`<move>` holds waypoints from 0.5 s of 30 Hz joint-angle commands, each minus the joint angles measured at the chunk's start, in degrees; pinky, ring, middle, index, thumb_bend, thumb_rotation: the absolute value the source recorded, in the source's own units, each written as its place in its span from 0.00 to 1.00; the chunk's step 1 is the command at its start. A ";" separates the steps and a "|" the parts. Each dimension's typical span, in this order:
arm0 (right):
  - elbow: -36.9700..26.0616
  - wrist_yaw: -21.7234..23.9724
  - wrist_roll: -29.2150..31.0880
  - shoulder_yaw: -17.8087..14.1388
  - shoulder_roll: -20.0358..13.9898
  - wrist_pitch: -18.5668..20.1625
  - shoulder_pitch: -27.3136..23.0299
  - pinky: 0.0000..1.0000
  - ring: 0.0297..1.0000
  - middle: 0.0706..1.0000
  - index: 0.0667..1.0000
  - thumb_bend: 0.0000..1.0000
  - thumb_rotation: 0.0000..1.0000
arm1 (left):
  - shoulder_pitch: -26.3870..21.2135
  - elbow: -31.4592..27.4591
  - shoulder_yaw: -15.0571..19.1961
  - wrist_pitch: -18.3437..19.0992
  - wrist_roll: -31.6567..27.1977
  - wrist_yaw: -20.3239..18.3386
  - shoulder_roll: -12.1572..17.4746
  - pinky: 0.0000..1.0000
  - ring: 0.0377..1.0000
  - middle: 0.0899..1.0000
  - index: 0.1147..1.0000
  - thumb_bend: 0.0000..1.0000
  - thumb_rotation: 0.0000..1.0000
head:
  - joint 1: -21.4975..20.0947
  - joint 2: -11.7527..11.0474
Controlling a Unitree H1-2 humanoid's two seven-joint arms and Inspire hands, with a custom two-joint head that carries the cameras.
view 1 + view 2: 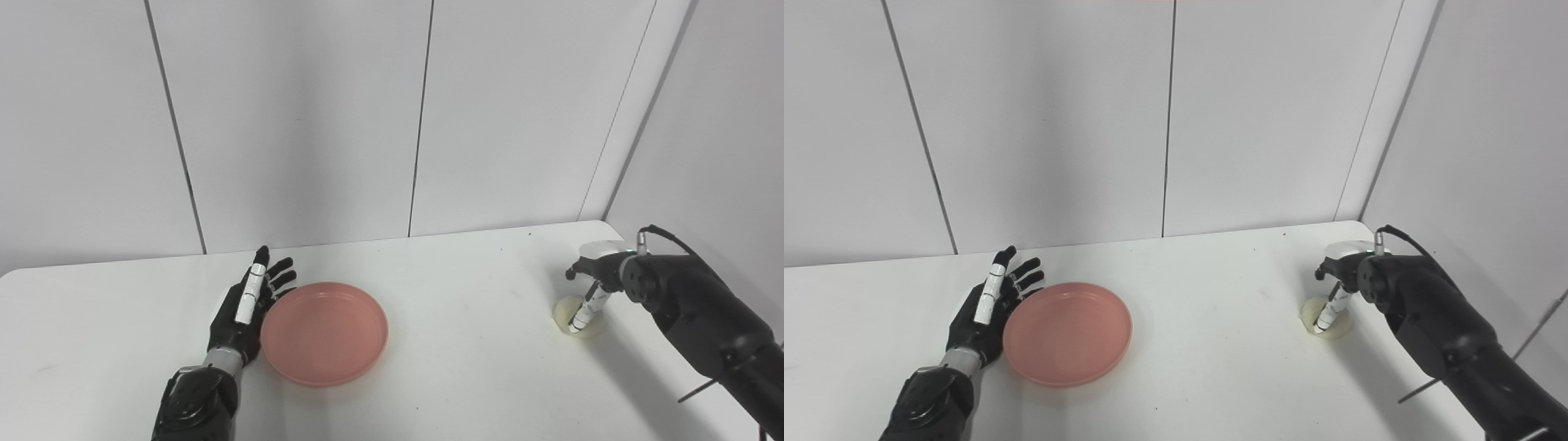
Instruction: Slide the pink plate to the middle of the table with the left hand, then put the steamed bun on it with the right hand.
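Observation:
The pink plate [324, 334] is round, shallow and bare, and lies left of the table's middle. My left hand [245, 306] stands open on its little-finger edge on the table, fingers straight and pointing away, its palm against the plate's left rim. The steamed bun [565, 313], small and pale cream, rests on the table near the far right corner. My right hand [597, 275] hovers right over it, with the thumb reaching down across the bun's front. A finger sticks out to the left, above the bun. The hand hides most of the bun and any grip on it.
The white table [465, 343] is bordered by white wall panels at the back and on the right. Its right edge runs close behind the bun. My black right forearm [704, 318] slants in from the lower right corner.

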 commanded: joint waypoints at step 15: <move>1.11 -2.22 2.00 -1.44 -0.96 -0.22 -0.04 0.66 0.84 0.94 0.85 1.00 0.42 | 0.57 0.01 -0.71 2.41 0.57 -0.06 0.21 0.74 0.84 0.84 1.00 0.72 0.83 | 0.07 0.31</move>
